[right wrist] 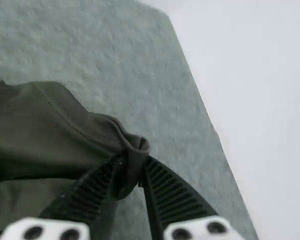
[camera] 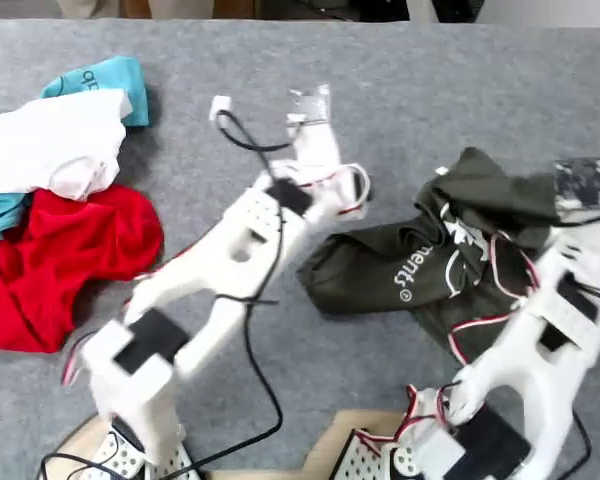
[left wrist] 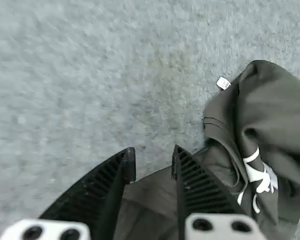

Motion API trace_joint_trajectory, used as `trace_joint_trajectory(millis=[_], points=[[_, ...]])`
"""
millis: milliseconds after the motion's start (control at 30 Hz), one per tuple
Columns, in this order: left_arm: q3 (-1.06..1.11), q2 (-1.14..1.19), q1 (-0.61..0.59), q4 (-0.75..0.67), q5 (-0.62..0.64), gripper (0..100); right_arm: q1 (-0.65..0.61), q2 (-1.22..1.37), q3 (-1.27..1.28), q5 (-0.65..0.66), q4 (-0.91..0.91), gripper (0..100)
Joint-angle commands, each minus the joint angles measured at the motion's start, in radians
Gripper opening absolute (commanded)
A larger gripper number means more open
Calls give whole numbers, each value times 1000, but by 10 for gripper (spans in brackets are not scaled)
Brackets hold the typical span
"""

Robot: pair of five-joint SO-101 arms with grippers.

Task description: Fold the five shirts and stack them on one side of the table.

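Ribbed black fingers (right wrist: 160,185) of the right gripper (right wrist: 132,167) are sitting closest to the lens. They are pinching a bunched fold of the dark olive cotton shirt (right wrist: 50,135) with white print, leaving no gap beyond the cloth itself. This shirt is lying crumpled on the right half of the grey felt-covered table (camera: 430,80), and the held fold is hanging close to the table's right edge. That grip looks meant to draw one side of the garment outward so it can be spread flat before folding.

Over the shirt's left end, the left gripper (left wrist: 152,157) is hovering with its jaws partly apart and nothing between them. Olive cloth is lying just under them. It seems to be waiting there to take a second hold, so that both arms can stretch the fabric between them.

Well apart, at the far left, the soft red cotton shirt (camera: 60,260), the rumpled white shirt (camera: 50,140) and the teal shirt (camera: 110,80) are lying in an unfolded heap, overlapping one another. Judging by this, folding is only beginning, and no stack is forming yet.
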Motion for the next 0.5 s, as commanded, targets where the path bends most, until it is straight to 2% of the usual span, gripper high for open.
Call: trace_joint_trajectory(millis=[0, 200, 467], points=[[-175, 104, 52, -9, 60, 133, 82, 36, -2, 12, -34, 5], [-405, 234, 143, 114, 74, 133, 153, 151, -73, 9, -34, 5], [-620, 440, 152, 123, 74, 133, 249, 318, -186, 8, -34, 5]])
